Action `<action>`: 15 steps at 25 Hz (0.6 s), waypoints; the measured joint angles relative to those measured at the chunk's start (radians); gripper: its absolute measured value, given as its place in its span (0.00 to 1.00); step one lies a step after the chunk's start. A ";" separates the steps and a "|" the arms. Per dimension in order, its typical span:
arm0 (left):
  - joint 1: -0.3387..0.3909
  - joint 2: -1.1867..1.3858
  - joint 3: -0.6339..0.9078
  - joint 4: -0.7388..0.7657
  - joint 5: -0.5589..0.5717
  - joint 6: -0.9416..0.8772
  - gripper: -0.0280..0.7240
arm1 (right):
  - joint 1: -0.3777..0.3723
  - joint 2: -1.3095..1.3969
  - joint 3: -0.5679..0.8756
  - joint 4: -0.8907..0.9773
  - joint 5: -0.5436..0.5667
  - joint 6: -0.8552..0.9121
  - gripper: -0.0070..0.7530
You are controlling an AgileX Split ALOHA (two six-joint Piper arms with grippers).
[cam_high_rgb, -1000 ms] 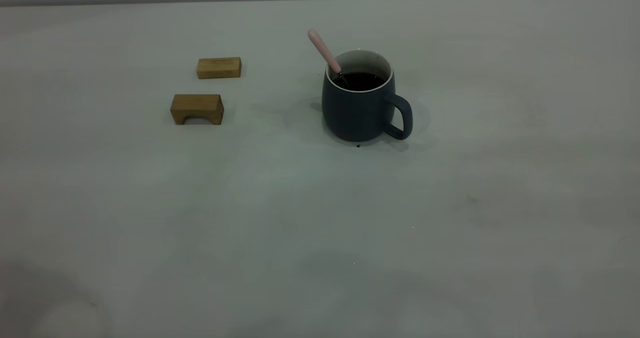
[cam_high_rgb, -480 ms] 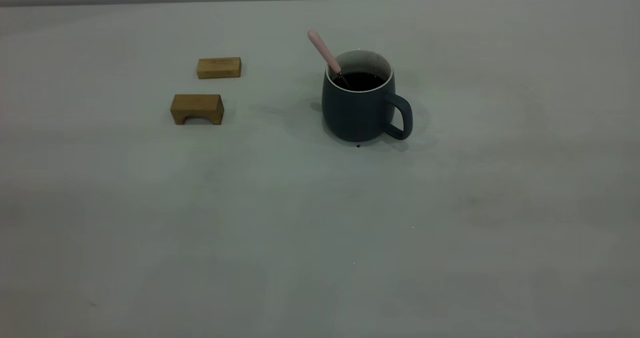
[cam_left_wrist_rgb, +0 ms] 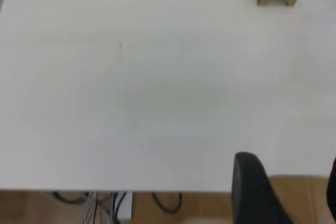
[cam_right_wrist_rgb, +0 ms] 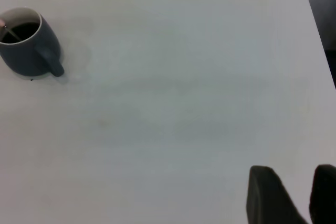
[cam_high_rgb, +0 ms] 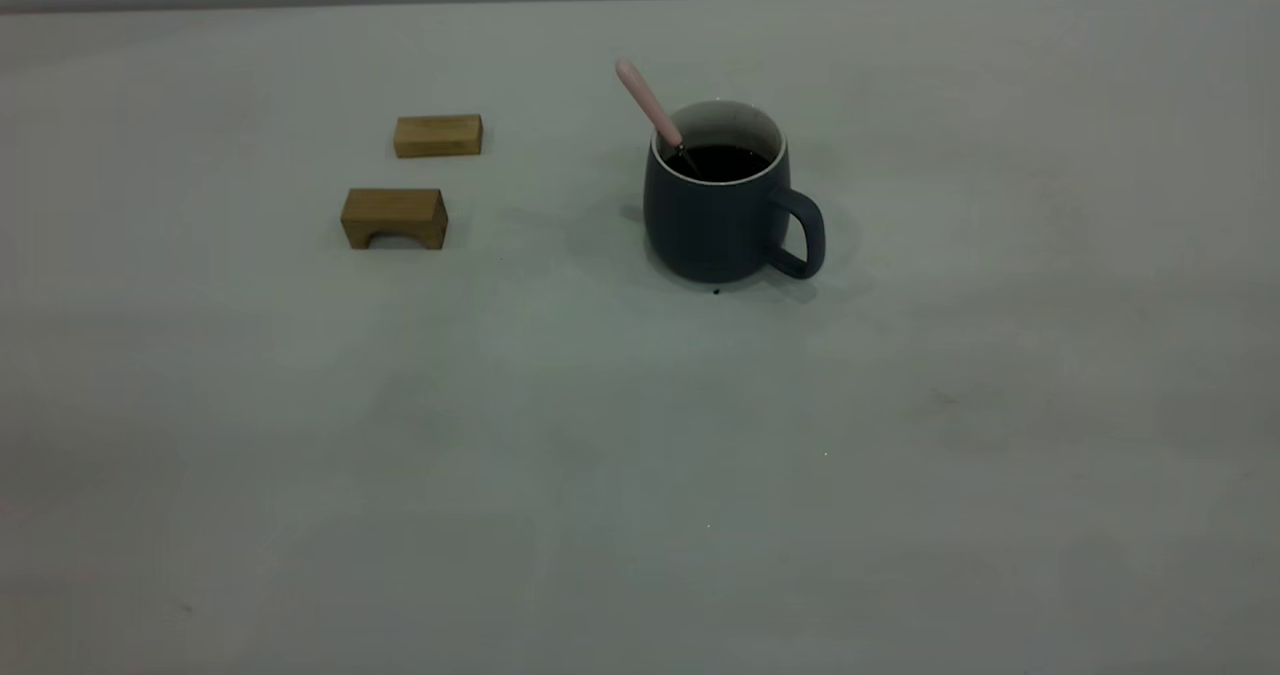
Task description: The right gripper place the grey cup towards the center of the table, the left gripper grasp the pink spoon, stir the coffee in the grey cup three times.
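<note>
The surface (cam_high_rgb: pixel 640 435) was seen as a wide pale plane carrying only a few things. The grey cup (cam_high_rgb: pixel 715 220) stood upright on it, toward the far middle in the exterior view, its loop handle turned to that view's right; it was also caught far off in the right wrist view (cam_right_wrist_rgb: pixel 26 51). Dark coffee (cam_high_rgb: pixel 722 161) was held in the cup below the pale rim. The pink spoon (cam_high_rgb: pixel 650 105) was left leaning in the cup, its bowl sunk in the coffee and its handle angled up and out over the rim on the side away from the cup's handle. Two wooden blocks were set well apart from the cup, on the exterior view's left: a block with an arched underside (cam_high_rgb: pixel 394 218) nearer the camera, and a plain block (cam_high_rgb: pixel 438 136) just behind it. The left end effector (cam_left_wrist_rgb: pixel 294 192) was held at the surface's edge, far from the cup, its fingers spread fairly wide with nothing between them. The right end effector (cam_right_wrist_rgb: pixel 296 195) was likewise kept back from the cup, its fingers set narrowly apart and holding nothing
</note>
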 joint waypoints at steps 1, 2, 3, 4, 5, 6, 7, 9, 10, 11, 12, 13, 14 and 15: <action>0.000 -0.018 0.000 0.000 0.000 0.000 0.59 | 0.000 0.000 0.000 0.000 0.000 0.000 0.32; 0.000 -0.033 0.000 -0.001 0.000 0.000 0.59 | 0.000 0.000 0.000 0.000 0.000 0.000 0.32; 0.000 -0.042 0.000 -0.001 0.000 0.000 0.59 | 0.000 0.000 0.000 0.000 0.000 0.000 0.32; 0.000 -0.048 0.000 -0.001 0.000 0.000 0.59 | 0.000 0.000 0.000 0.000 0.000 0.000 0.32; 0.000 -0.048 0.000 -0.001 0.000 0.000 0.59 | 0.000 0.000 0.000 0.000 0.000 0.000 0.32; 0.000 -0.049 0.000 -0.001 0.000 0.000 0.59 | 0.000 0.000 0.000 0.000 0.000 0.000 0.32; 0.000 -0.049 0.000 -0.001 0.000 0.000 0.59 | 0.000 0.000 0.000 0.000 0.000 0.000 0.32; 0.000 -0.049 0.000 -0.001 0.000 0.000 0.59 | 0.000 0.000 0.000 0.000 0.000 0.000 0.32; 0.000 -0.049 0.000 -0.001 0.000 0.000 0.59 | 0.000 0.000 0.000 0.000 0.000 0.000 0.32; 0.000 -0.049 0.000 -0.001 0.000 0.001 0.59 | 0.000 0.000 0.000 0.000 0.000 0.000 0.32; 0.000 -0.049 0.000 -0.001 0.000 0.001 0.59 | 0.000 0.000 0.000 0.000 0.000 0.000 0.32; 0.000 -0.049 0.000 -0.001 0.000 0.001 0.59 | 0.000 0.000 0.000 0.000 0.000 0.000 0.32; 0.000 -0.049 0.000 -0.001 0.000 0.001 0.59 | 0.000 0.000 0.000 0.000 0.000 0.000 0.32; 0.000 -0.049 0.000 -0.001 0.000 0.001 0.59 | 0.000 0.000 0.000 0.000 0.000 0.000 0.32</action>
